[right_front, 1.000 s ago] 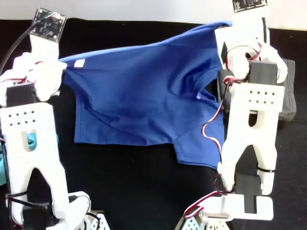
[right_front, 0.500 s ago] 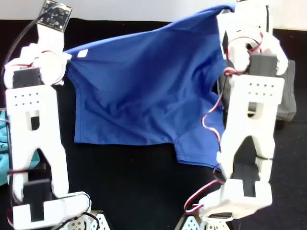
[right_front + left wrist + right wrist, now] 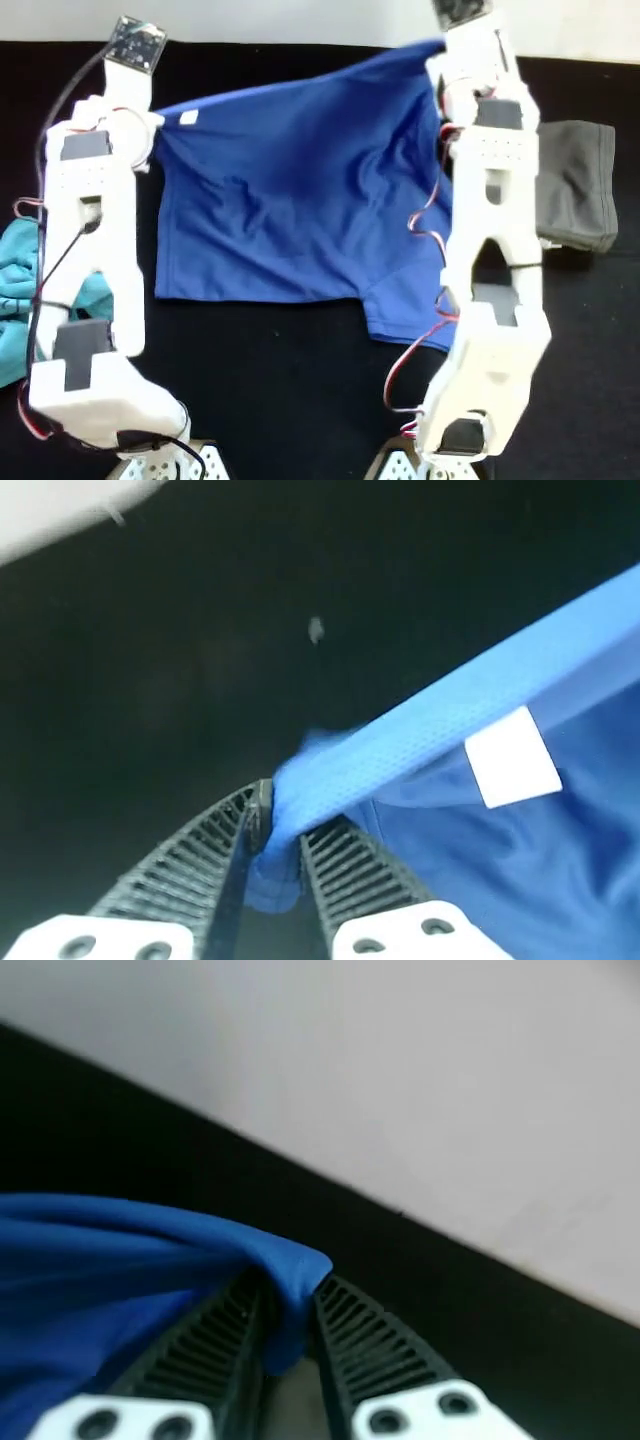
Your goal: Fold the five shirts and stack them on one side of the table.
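Your blue shirt (image 3: pixel 300 200) hangs spread out between the two arms, its long axis running across the table from one arm to the other. The far edge is lifted and pulled fairly taut. The near part lies flat on the black table (image 3: pixel 280 400), and one sleeve (image 3: pixel 410 320) sticks out toward the arm bases. The cloth is a smooth knit with soft creases fanning toward the raised corners, and in the left wrist view the edge is a band of fine, pitted weave. A small white tag (image 3: pixel 513 757) is sewn just inside that band near your left arm, and no writing can be read on it. Your left gripper (image 3: pixel 280 815) has its ribbed black jaws pinched tight on a bunched fold of the band. Your right gripper (image 3: pixel 290 1295) is likewise clamped on the opposite corner, where a tuft of blue pokes out between the jaws near the table's far edge. A grey garment (image 3: pixel 575 185) lies folded on the table beside the right arm, and a teal garment (image 3: pixel 20 300) lies crumpled at the left edge, partly behind the left arm.
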`<state>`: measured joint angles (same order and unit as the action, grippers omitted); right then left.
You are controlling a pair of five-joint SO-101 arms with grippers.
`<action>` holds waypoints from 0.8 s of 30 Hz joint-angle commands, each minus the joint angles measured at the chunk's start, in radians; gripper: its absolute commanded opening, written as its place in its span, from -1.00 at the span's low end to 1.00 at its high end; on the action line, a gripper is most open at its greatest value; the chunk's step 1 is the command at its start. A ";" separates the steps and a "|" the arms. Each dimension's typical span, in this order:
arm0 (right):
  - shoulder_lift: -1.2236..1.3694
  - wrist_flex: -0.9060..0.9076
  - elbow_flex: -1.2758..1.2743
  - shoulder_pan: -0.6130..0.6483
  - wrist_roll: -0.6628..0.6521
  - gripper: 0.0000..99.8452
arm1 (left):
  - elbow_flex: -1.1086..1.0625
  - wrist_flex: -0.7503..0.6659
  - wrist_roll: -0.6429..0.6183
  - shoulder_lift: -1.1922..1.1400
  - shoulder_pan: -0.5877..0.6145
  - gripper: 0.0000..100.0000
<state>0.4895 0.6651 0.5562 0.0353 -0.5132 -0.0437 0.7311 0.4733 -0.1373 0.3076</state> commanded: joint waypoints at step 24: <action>-0.231 0.803 0.064 0.005 0.195 -0.99 | 0.170 0.611 0.002 0.033 -0.053 -0.98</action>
<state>0.3483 1.4001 0.5715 0.0353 -0.3368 0.0852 1.2405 0.4733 -0.1665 0.2908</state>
